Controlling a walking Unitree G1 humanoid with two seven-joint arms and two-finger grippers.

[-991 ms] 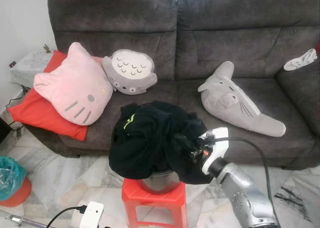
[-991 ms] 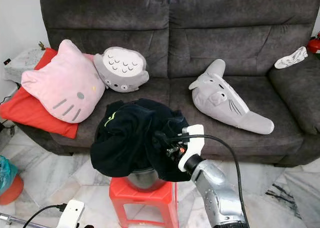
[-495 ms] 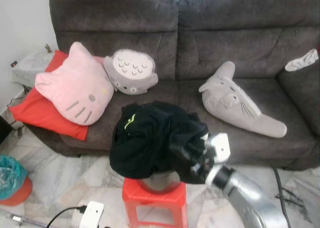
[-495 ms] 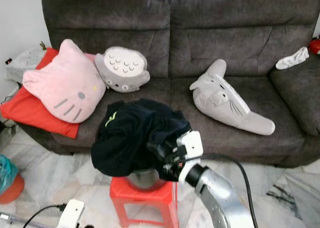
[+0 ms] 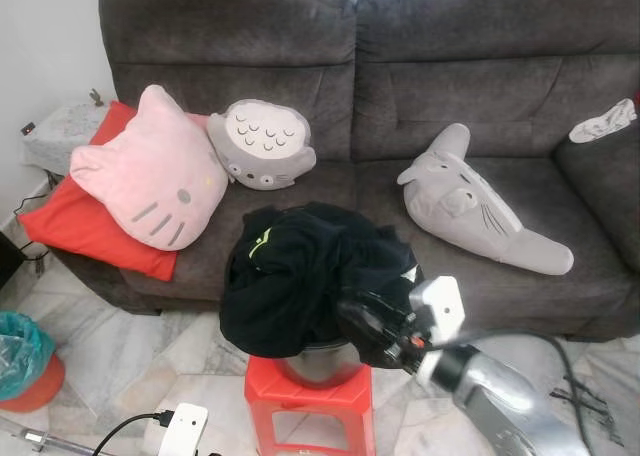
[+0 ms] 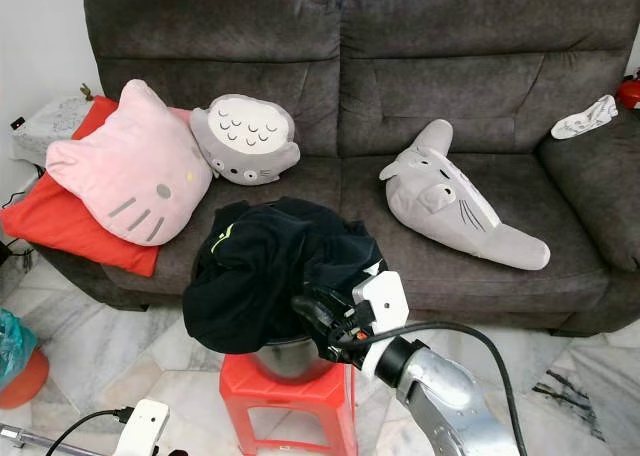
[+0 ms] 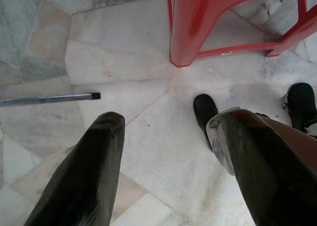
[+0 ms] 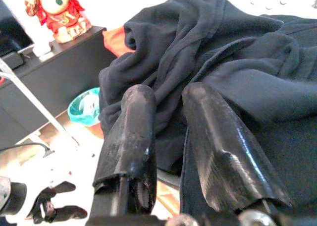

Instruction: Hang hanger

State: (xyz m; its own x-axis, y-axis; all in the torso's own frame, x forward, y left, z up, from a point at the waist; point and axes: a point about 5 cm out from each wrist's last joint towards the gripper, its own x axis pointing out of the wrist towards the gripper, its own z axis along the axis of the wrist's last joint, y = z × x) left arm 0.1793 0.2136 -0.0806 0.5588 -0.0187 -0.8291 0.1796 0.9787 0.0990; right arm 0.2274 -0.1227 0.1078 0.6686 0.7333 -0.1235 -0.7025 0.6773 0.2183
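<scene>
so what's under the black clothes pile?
A metal pot shows under the black clothes, standing on a red stool. Its inside and rim are covered. The right gripper is at the pile's edge, a narrow gap between its fingers.

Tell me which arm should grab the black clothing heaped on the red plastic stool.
Right. The right gripper is already at the black clothing piled on the red plastic stool, its fingers slightly apart beside a fold. The left gripper hangs open over the marble floor.

Metal pot (image 5: 322,361) largely under black clothes (image 5: 300,276)
</scene>
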